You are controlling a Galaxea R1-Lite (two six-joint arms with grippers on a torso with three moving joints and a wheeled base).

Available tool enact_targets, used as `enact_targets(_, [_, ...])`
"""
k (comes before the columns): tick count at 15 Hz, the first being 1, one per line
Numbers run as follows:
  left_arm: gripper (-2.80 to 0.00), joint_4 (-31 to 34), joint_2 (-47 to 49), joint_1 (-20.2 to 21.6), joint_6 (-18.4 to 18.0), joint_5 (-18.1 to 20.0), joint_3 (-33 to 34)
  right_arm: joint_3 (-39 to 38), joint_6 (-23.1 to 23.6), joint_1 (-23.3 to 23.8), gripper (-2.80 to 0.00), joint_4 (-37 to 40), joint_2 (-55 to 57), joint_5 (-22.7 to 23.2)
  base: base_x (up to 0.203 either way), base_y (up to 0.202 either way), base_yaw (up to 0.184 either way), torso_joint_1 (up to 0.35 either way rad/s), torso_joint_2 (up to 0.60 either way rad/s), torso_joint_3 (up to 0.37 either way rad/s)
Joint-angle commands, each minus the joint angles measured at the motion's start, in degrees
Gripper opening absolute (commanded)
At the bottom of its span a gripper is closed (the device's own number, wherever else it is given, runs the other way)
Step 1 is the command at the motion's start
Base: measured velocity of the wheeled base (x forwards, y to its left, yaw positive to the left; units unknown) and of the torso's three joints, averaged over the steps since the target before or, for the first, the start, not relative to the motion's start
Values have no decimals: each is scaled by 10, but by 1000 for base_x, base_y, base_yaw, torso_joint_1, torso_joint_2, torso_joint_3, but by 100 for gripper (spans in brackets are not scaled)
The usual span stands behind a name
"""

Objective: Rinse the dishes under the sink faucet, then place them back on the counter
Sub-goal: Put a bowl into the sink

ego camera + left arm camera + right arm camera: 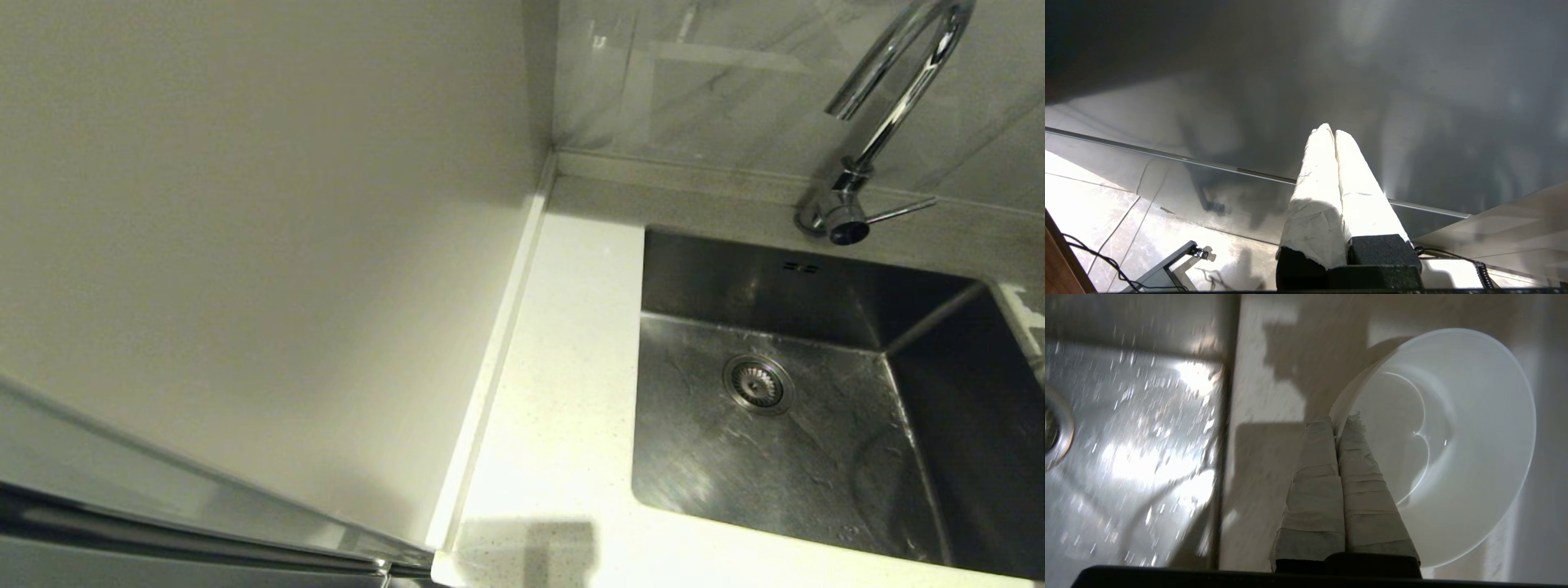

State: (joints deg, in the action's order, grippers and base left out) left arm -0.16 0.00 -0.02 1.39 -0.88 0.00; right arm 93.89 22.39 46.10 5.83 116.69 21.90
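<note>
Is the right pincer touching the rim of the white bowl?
Touching. The right wrist view shows the right pincer shut on the near rim of the white bowl, one finger on each side of the edge, above the counter.

1. Brushed steel sink [816,457], streaked.
2. Glossy chrome faucet [890,106].
3. Smooth speckled stone-like counter [563,367].
4. Glossy, smooth pale bowl [1474,457].
5. Wrinkled white tape wrapping fingers [1363,490].

Plain cream wall panel [245,204], marbled backsplash tiles [718,90], black cables [1094,253] on floor tiles [1081,204].
</note>
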Motion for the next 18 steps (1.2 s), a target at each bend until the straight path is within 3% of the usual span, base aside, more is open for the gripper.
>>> enact_targets(1, [-280, 0, -2, 0, 0, 0, 0, -49, -21, -3, -280, -100, -25, 1, 0, 0, 0, 0, 0, 0])
enact_targets(4, [-280, 0, -2, 0, 0, 0, 0, -140, -50, -16, -280, -207, -87, 1, 0, 0, 0, 0, 0, 0])
enact_targets(6, [-280, 0, -2, 0, 0, 0, 0, -181, -52, -34, -280, -210, -138, 8, 0, 0, 0, 0, 0, 0])
enact_targets(9, [-280, 0, -2, 0, 0, 0, 0, -275, -50, -103, -280, -204, -233, 9, 0, 0, 0, 0, 0, 0])
enact_targets(11, [-280, 0, -2, 0, 0, 0, 0, -331, -49, -163, -280, -169, -298, 8, 0, 0, 0, 0, 0, 0])
enact_targets(14, [-280, 0, -2, 0, 0, 0, 0, -378, -30, -235, -280, -41, -344, -5, 0, 0, 0, 0, 0, 0])
enact_targets(18, [-280, 0, -2, 0, 0, 0, 0, -405, 39, -262, -280, -5, -289, -51, 0, 0, 0, 0, 0, 0])
